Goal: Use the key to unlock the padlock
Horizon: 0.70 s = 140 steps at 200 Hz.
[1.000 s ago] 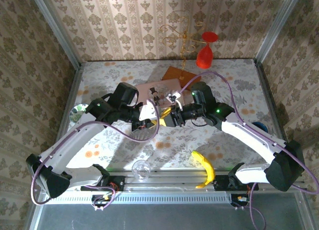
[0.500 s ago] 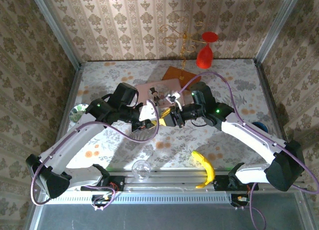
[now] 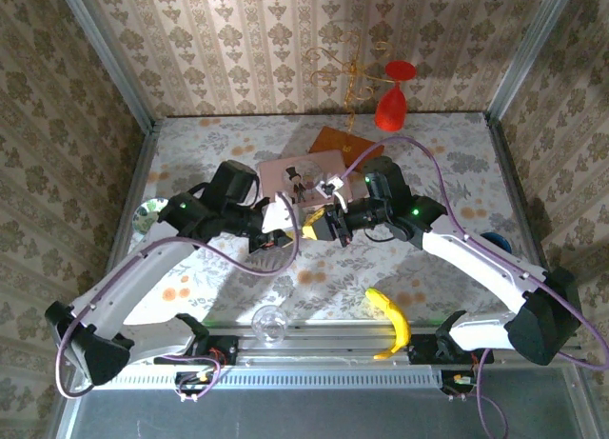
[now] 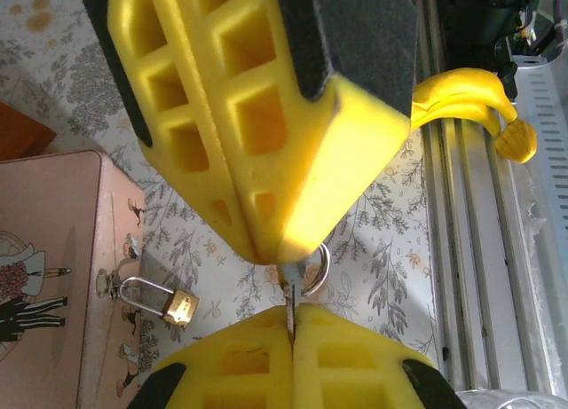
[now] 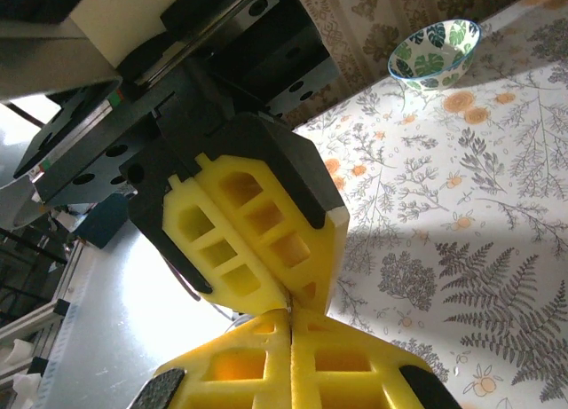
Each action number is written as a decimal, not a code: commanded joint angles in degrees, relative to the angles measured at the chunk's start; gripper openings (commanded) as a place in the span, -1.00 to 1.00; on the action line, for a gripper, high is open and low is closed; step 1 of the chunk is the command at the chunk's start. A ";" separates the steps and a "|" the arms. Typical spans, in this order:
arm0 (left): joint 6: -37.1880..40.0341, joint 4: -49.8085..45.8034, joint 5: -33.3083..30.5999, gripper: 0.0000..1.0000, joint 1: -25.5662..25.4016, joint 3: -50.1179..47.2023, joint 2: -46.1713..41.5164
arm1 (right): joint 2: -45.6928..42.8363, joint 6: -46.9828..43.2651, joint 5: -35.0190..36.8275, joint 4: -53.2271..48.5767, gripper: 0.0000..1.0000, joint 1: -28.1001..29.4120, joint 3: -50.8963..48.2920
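Left gripper (image 4: 293,313): clamped on key (image 4: 308,269)
Right gripper (image 5: 291,318): pads pressed together
Padlock (image 4: 176,304): hangs on pink box (image 4: 53,240), body end toward key

The floral table (image 3: 333,268) bears a pink box (image 3: 319,165), banana (image 3: 390,320) and bowl (image 5: 435,43).

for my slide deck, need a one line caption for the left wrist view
Left gripper pinching the key near the padlock hooked on the pink box.
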 commanded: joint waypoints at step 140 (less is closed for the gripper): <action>-55.12 49.89 -0.87 0.25 7.88 -18.06 -15.35 | -4.50 24.31 17.82 37.06 -1.00 -1.88 -13.18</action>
